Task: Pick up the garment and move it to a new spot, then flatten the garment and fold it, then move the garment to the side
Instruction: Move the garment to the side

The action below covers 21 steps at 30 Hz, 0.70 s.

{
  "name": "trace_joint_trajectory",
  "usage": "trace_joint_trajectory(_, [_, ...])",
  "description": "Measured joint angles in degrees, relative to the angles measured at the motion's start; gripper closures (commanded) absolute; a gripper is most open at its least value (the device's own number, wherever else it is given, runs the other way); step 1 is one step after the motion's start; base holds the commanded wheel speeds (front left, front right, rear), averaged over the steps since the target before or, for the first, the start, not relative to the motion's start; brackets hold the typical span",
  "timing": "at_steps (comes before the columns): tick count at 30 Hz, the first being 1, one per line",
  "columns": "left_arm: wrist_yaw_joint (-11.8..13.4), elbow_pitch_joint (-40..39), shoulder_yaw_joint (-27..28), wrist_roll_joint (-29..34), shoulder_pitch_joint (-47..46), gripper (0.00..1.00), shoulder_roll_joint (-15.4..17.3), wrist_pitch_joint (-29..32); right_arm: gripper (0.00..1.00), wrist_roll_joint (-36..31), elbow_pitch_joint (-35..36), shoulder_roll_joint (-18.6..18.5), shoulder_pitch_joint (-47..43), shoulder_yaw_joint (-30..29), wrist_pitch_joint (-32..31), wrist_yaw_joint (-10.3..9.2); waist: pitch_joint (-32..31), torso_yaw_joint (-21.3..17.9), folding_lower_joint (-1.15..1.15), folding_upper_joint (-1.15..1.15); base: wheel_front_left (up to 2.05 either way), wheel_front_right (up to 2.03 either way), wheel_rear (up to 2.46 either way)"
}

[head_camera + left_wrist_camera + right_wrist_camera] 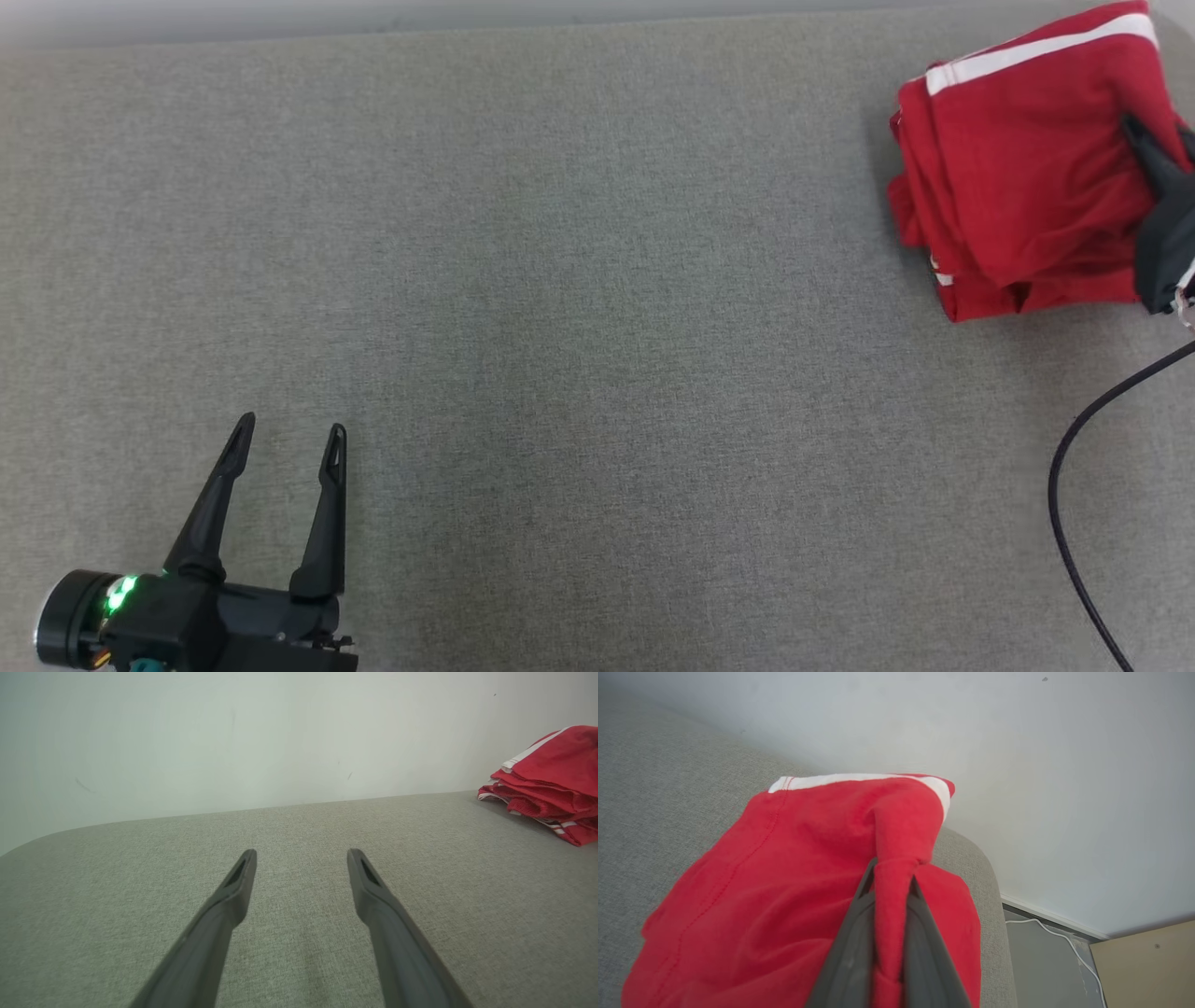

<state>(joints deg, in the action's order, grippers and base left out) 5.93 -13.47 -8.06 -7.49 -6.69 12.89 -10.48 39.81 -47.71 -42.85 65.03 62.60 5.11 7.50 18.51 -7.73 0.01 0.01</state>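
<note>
On my head view the folded red cloth garment with white stripes (1018, 177) runs off the right edge. The right gripper (1156, 129) is cut there too, with one dark finger and a bit of body in frame. The thin black cable (1060, 495) leaves at right and bottom. From the right wrist, pinched cloth hides the inner faces of the fingers (850, 952); I can't tell how many layers are caught.

**Open Cushion, Crowded Right Corner**

The cushion (597, 336) lies bare across its middle and left, free for passage. The garment (1018, 177) fills the far right corner, pinched by the right gripper (893, 872). A cable (1074, 504) curves across the near right; a wall (233, 742) bounds the far edge. The left gripper (290, 426), fingers spread, occupies the near left.
</note>
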Motion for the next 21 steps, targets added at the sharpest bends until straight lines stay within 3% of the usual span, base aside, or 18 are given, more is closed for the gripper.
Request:
trace_joint_trajectory(10, [0.24,-2.81,0.26,0.40,-0.03,0.00,1.47,1.43,1.00,2.87,-2.61,-4.12,4.45,5.32,-0.37,0.00,2.24,-0.64,0.00,0.00,0.00,0.00,0.00])
trace_joint_trajectory(19, [0.94,-3.78,0.67,0.47,-0.01,0.00,2.10,1.85,1.00,4.45,-6.98,-3.18,6.11,7.98,-0.34,0.00,3.99,-0.60,0.00,-0.01,0.00,0.00,0.00])
trace_joint_trajectory(20, [1.00,-3.78,0.68,0.47,-0.01,0.00,2.11,1.85,0.76,4.46,-7.62,-2.89,6.15,8.10,-0.57,0.01,4.02,-0.62,0.00,-0.01,0.00,0.00,0.00])
trace_joint_trajectory(21, [1.08,-3.78,0.66,0.47,-0.01,0.00,2.11,1.85,0.26,4.44,-8.36,-2.69,6.32,8.24,-0.57,0.01,4.06,-0.65,0.00,-0.01,0.00,0.00,0.00])
